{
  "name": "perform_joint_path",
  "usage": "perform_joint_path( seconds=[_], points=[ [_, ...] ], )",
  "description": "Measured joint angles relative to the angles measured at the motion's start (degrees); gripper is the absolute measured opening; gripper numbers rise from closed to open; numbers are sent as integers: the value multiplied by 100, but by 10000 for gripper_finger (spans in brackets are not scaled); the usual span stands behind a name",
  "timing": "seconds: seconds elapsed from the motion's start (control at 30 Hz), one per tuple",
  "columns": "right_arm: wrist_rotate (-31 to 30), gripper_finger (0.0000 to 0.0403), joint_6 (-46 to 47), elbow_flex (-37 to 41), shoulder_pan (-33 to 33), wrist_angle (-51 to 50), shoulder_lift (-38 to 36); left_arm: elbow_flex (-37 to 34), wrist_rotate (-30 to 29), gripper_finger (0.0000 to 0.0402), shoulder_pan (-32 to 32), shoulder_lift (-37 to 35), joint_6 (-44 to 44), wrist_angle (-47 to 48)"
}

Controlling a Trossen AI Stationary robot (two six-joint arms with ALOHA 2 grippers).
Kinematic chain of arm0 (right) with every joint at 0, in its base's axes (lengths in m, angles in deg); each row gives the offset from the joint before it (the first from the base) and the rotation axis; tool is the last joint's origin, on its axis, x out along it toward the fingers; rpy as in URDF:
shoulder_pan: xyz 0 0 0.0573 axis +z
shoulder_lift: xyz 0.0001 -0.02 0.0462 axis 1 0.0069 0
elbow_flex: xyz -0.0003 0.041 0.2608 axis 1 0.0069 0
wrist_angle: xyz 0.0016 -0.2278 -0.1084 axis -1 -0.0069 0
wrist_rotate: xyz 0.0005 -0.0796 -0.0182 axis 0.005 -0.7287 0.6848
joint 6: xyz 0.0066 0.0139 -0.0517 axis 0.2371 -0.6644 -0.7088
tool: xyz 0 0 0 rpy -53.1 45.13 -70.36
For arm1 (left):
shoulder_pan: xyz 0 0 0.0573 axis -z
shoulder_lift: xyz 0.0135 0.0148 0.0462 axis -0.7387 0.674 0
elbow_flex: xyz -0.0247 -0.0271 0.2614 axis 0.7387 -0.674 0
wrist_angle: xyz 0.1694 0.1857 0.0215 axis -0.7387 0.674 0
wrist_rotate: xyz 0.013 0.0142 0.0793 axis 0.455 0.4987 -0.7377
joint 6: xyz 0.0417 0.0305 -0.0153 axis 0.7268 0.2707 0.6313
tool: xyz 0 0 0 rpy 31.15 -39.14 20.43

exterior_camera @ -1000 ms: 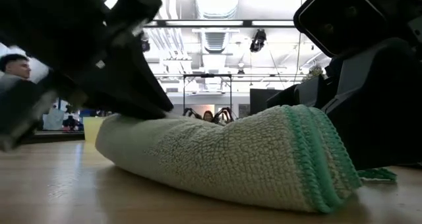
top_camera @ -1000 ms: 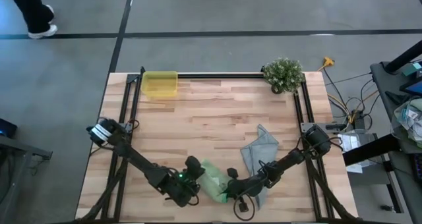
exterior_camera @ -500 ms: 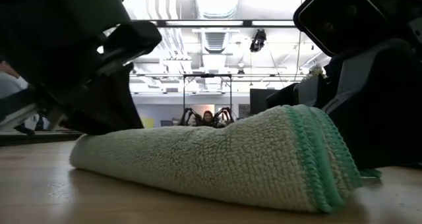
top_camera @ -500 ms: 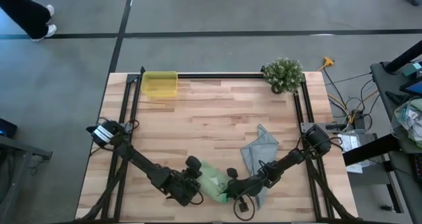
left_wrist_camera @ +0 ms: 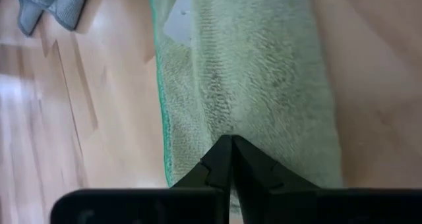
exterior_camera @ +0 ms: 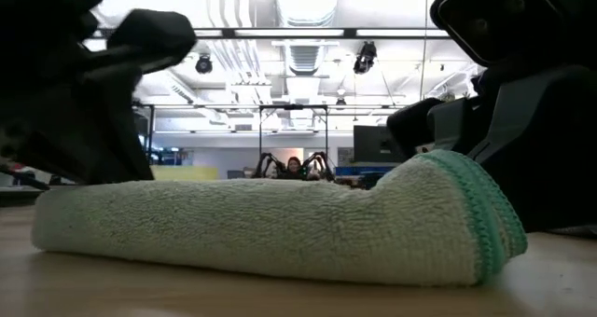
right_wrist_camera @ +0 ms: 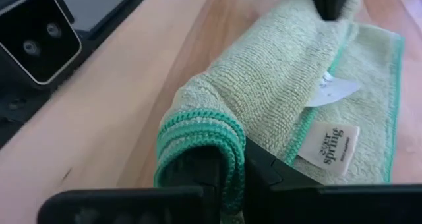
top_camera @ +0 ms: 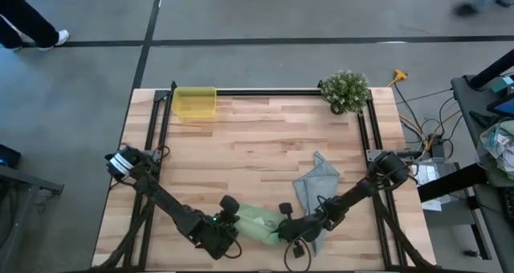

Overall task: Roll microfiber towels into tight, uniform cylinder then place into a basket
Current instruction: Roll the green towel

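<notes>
left gripper (left_wrist_camera: 231,159) rests shut on one end of the green towel (top_camera: 259,222); right gripper (right_wrist_camera: 232,165) clamps the opposite end. basket (top_camera: 195,103) sits far off; grey-blue towel (top_camera: 315,185) lies beside the right gripper.

Table (top_camera: 257,152): wooden top under both arms.
Basket (top_camera: 195,102): far left corner of the table, well apart from the towels.
Potted plant (top_camera: 346,91): far right corner.
Rolled towel (top_camera: 259,222): near edge, about midway, lying between the two grippers.
Left gripper (top_camera: 227,225): at the roll's left end, touching it.
Right gripper (top_camera: 285,229): at the roll's right end.
Second towel (top_camera: 316,181): loose on the table, just right of the roll, beside the right arm.
</notes>
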Motion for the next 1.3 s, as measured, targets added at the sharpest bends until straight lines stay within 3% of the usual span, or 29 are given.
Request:
perform_joint_path(
  seconds=[0.3,0.63,1.0,1.3],
  points=[
    [-87,75,-41,2,-4,-84,-26,-52,11,0,160,4,-726,-39],
    [-98,147,-119,4,16,-510,-188,-58,68,0,256,128,-906,-146],
    [5,137,-220,55,121,-3028,-1459,-102,169,0,303,130,-1211,-160],
    [-44,134,161,26,127,-3656,-1605,-101,175,0,312,134,-1349,-179]
  ],
)
